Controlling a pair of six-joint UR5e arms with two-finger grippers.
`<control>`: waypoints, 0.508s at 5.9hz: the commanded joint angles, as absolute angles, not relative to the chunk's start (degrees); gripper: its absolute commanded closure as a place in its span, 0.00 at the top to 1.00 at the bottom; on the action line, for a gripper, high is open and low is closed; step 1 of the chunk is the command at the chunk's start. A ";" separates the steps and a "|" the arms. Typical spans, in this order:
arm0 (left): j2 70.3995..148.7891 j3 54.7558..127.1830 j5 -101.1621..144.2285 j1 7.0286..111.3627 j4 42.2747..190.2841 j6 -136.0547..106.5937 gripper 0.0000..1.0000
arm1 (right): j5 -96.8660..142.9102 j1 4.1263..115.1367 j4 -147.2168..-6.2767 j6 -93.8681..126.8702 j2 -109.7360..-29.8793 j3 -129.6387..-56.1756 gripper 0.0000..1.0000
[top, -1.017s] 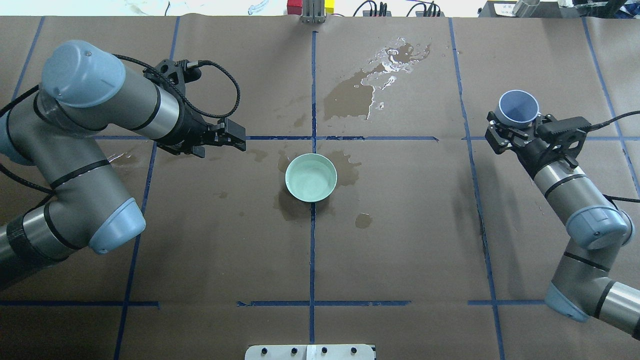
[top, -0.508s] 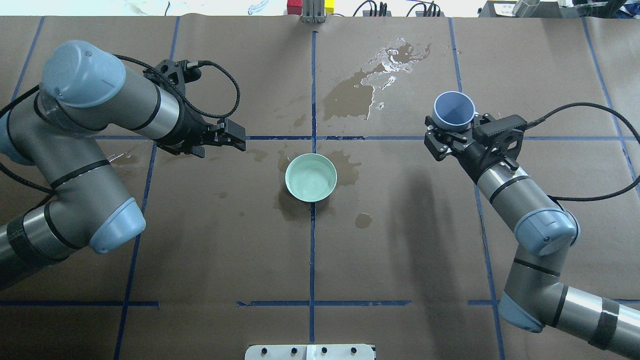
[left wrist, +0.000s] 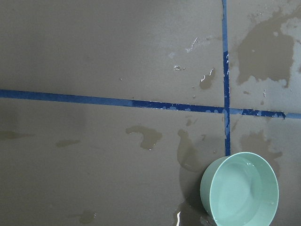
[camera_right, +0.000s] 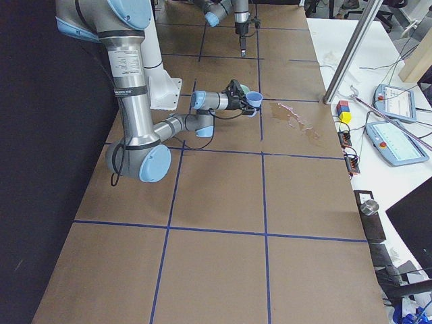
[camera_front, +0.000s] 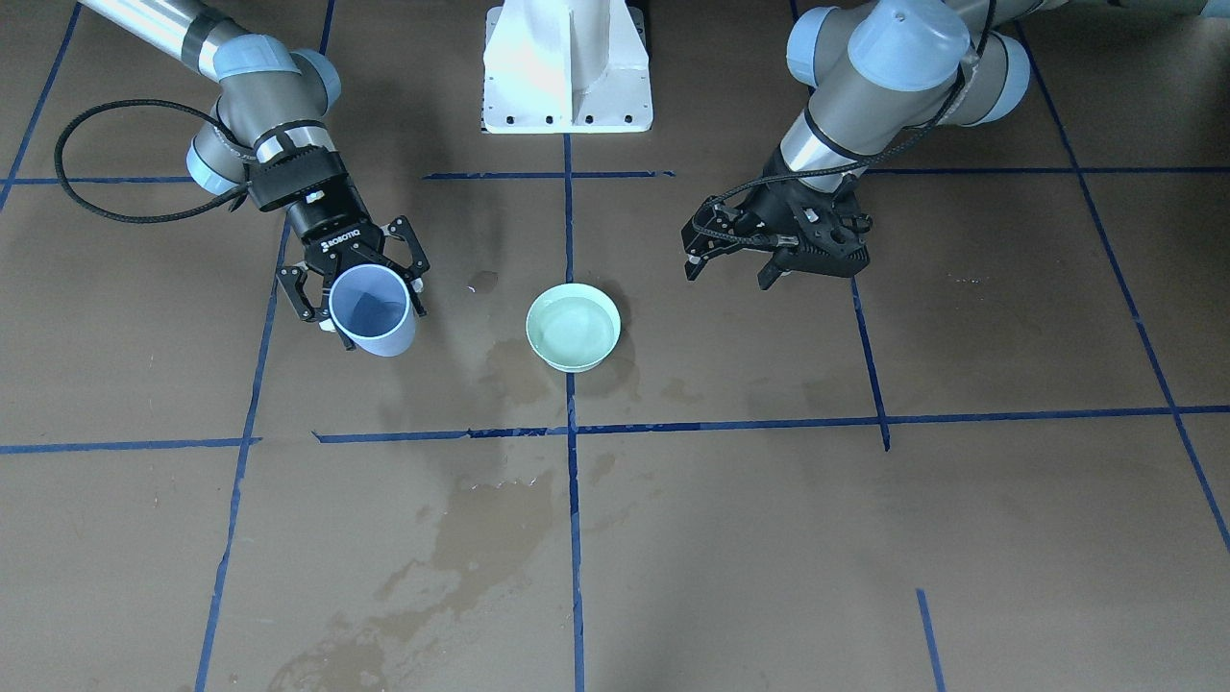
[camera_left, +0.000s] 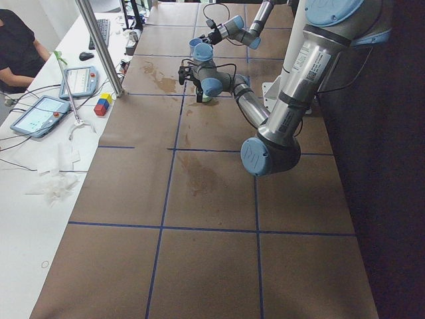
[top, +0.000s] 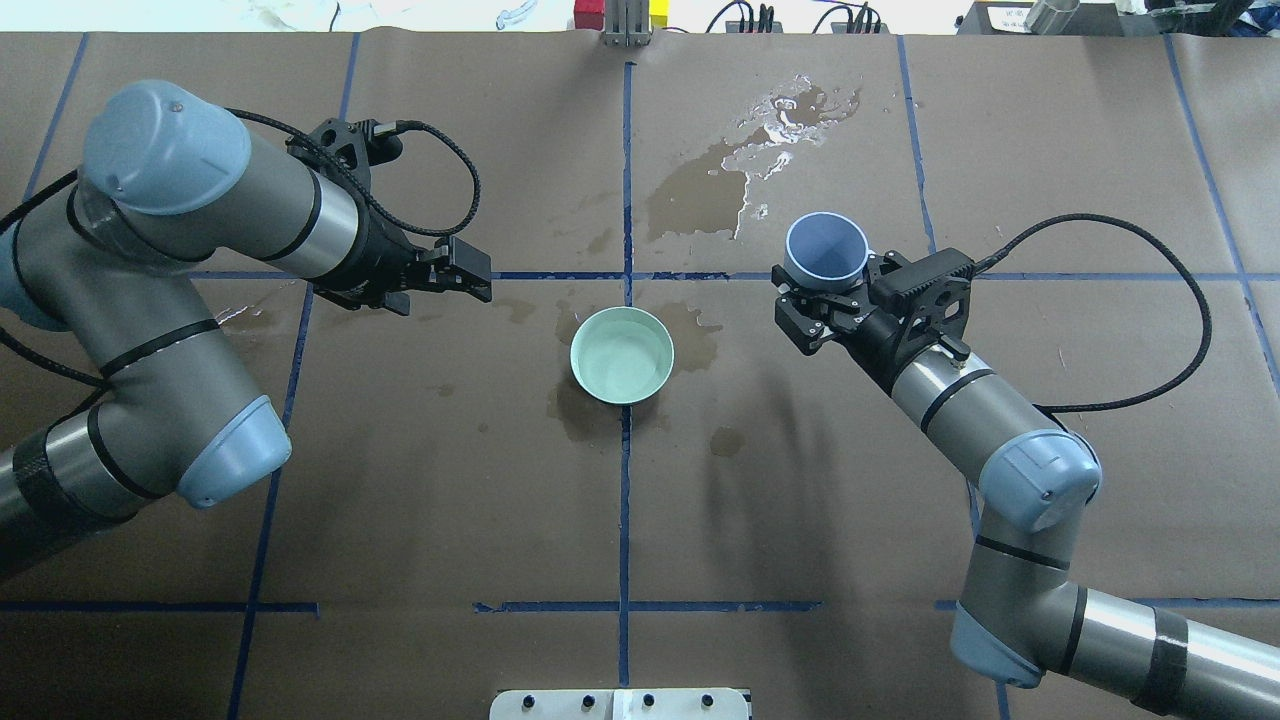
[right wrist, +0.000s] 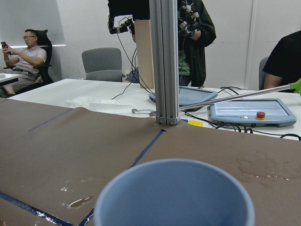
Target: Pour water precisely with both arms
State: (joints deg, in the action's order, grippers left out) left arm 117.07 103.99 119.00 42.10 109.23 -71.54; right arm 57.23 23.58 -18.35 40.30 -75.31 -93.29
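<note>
My right gripper (top: 826, 272) is shut on a light blue cup (top: 826, 248), held upright above the table to the right of a mint-green bowl (top: 622, 354). The front view shows the cup (camera_front: 371, 309) between the black fingers (camera_front: 415, 273). The cup's rim fills the bottom of the right wrist view (right wrist: 174, 197); I cannot tell whether it holds water. The bowl (camera_front: 573, 327) holds clear water (left wrist: 241, 190). My left gripper (top: 484, 279) is open and empty, hovering left of the bowl; it also shows in the front view (camera_front: 728, 277).
Spilled water (top: 775, 125) glints at the far middle of the brown paper-covered table, with darker wet patches around the bowl (top: 700, 330). Blue tape lines (top: 625, 500) grid the surface. The white pedestal (camera_front: 567, 67) stands at the robot's side.
My right arm has swung left with the cup, from the table's right side to close beside the bowl. The left arm and the bowl have not moved.
</note>
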 commanded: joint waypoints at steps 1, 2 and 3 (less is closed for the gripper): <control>117.16 104.06 119.00 42.10 109.25 -71.54 1.00 | 57.13 23.03 -29.98 36.49 -71.48 -93.78 0.00; 117.16 104.15 119.00 42.10 109.25 -71.54 1.00 | 55.65 22.68 -34.23 36.04 -69.11 -93.78 0.00; 117.16 104.15 119.00 42.10 109.25 -71.54 1.00 | 53.72 21.98 -39.58 32.73 -66.47 -93.69 0.00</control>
